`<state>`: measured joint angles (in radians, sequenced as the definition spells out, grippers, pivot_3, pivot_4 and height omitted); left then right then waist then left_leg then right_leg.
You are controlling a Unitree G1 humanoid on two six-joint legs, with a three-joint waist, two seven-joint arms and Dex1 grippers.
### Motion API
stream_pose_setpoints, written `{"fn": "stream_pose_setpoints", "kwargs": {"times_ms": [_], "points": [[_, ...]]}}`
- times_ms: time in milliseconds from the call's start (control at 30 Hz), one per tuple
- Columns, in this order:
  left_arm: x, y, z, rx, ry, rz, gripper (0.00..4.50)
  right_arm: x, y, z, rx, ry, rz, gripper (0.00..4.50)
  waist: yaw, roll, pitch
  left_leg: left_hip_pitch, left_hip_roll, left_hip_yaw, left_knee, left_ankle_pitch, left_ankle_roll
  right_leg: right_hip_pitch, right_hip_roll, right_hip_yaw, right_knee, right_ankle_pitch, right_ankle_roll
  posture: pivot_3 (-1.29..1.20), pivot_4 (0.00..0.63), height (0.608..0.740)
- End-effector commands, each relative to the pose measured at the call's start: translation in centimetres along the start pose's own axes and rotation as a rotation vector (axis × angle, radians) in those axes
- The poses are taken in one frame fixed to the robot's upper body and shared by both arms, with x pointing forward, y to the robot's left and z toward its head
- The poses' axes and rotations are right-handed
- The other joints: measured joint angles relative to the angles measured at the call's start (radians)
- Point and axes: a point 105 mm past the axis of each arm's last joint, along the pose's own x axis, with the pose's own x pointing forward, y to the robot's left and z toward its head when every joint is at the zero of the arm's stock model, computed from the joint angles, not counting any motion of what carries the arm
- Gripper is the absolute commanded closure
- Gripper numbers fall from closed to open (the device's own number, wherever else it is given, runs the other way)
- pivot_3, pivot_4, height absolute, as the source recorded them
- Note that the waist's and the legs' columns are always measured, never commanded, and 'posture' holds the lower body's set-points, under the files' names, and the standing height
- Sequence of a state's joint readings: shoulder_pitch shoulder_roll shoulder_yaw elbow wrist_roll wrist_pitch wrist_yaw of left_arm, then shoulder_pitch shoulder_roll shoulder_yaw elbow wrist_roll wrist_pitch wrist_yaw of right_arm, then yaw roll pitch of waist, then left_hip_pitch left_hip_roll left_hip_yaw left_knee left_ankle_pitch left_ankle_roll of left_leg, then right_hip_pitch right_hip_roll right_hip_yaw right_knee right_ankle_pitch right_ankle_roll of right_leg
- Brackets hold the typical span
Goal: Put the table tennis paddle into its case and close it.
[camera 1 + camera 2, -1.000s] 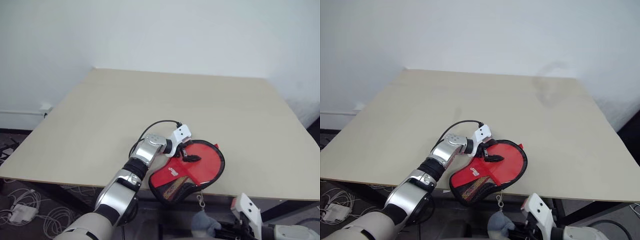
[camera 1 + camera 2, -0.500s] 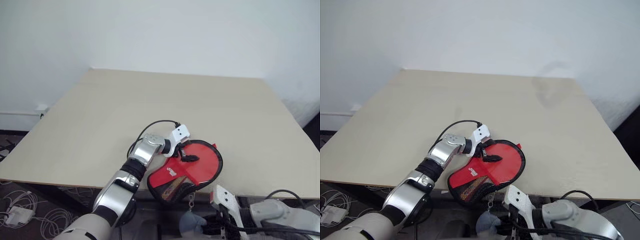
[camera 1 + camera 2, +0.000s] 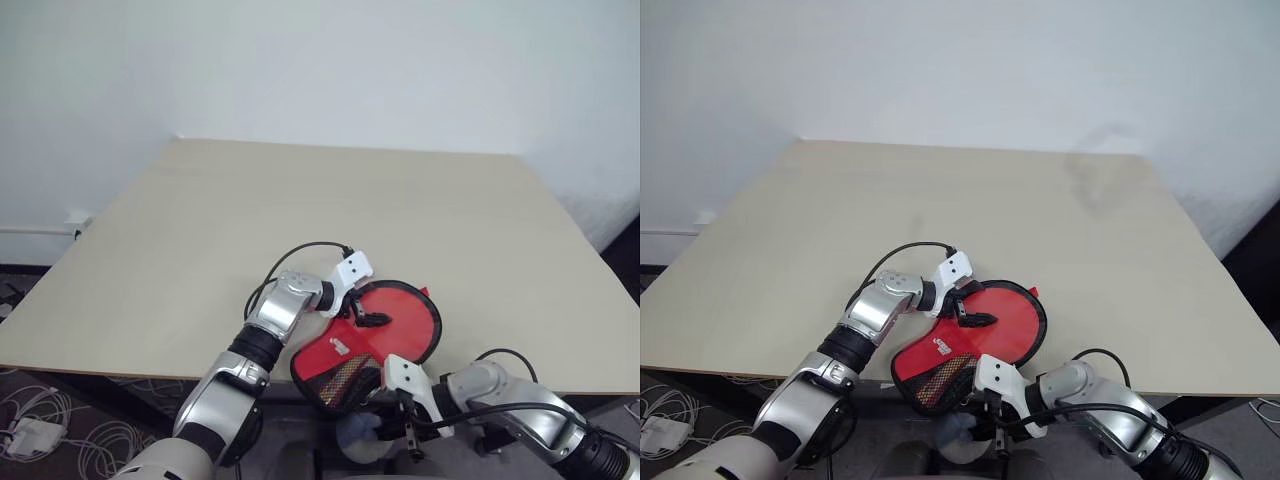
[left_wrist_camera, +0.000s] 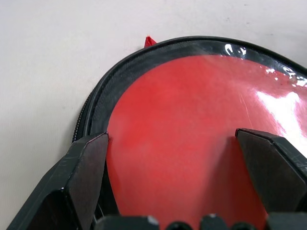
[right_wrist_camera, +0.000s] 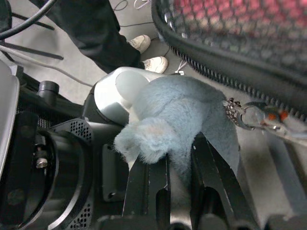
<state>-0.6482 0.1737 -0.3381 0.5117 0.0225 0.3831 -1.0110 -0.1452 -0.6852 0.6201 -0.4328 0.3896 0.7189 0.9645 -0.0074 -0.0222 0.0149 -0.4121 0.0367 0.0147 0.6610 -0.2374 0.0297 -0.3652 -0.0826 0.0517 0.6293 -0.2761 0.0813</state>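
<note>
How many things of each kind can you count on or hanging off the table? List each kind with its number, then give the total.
Case: 1
Grey pompom charm: 1
Grippers: 2, left gripper, right gripper
Total: 4

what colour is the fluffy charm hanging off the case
Pale blue-grey. The fluffy charm shows best in the right wrist view, hanging below the case.

Silver-grey jointed metal arms with black bands are seen, ending in white wrist blocks, black fingers point(image 4: 81, 182) and looping black cables point(image 3: 300, 255).
</note>
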Motion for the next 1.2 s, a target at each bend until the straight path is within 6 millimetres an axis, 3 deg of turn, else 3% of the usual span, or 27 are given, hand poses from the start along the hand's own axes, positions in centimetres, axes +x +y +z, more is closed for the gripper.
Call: {"fn": "stream_pose_setpoints", "kwargs": {"times_ms": [33, 333, 567, 1000, 1100, 1200], "points": [[0.4, -1.2, -4.2, -0.101, 0.145, -0.049, 0.00, -0.5, 1.2, 2.0, -0.125, -0.064, 0.074, 4.44, 0.000, 0.000, 0.000, 0.000, 0.000, 0.000, 0.000, 0.000, 0.000, 0.000, 0.000, 0.000, 0.000, 0.000, 0.000, 0.00, 0.000, 0.728], [0.2, -0.6, -4.0, -0.095, 0.153, -0.035, 0.00, -1.9, 3.6, 4.7, -0.250, -0.214, 0.171, 4.44, 0.000, 0.000, 0.000, 0.001, 0.000, 0.000, 0.002, 0.000, 0.000, 0.001, 0.000, 0.000, 0.002, 0.000, 0.000, 0.00, 0.000, 0.728], [-0.1, 0.0, -4.0, -0.085, 0.165, -0.025, 0.00, -1.0, 6.1, 4.5, -0.278, -0.205, 0.256, 4.44, 0.000, 0.000, 0.000, 0.001, 0.000, 0.000, 0.003, 0.000, 0.000, 0.001, 0.000, 0.000, 0.003, 0.000, 0.000, 0.00, 0.000, 0.728], [-0.4, 0.1, -4.1, -0.079, 0.185, -0.028, 0.00, -0.4, 6.7, 5.3, -0.339, -0.212, 0.318, 4.44, 0.000, 0.000, 0.000, 0.001, 0.000, 0.001, 0.005, 0.000, -0.001, -0.001, 0.000, 0.000, 0.009, -0.001, -0.001, 0.00, 0.000, 0.728], [-0.3, 0.0, -4.2, -0.078, 0.183, -0.026, 0.00, -0.1, 5.1, 6.6, -0.301, -0.280, 0.244, 4.44, 0.000, 0.000, 0.000, 0.001, 0.000, 0.000, 0.005, 0.000, -0.001, -0.002, 0.000, 0.000, 0.010, -0.001, -0.002, 0.00, 0.000, 0.728], [-0.3, 0.1, -3.9, -0.081, 0.171, -0.018, 0.00, -0.1, 3.2, 6.2, -0.211, -0.288, 0.132, 4.44, 0.000, 0.000, 0.000, 0.001, 0.000, 0.000, 0.005, 0.000, -0.001, -0.002, 0.000, 0.000, 0.011, -0.001, -0.002, 0.00, 0.000, 0.728]]}}
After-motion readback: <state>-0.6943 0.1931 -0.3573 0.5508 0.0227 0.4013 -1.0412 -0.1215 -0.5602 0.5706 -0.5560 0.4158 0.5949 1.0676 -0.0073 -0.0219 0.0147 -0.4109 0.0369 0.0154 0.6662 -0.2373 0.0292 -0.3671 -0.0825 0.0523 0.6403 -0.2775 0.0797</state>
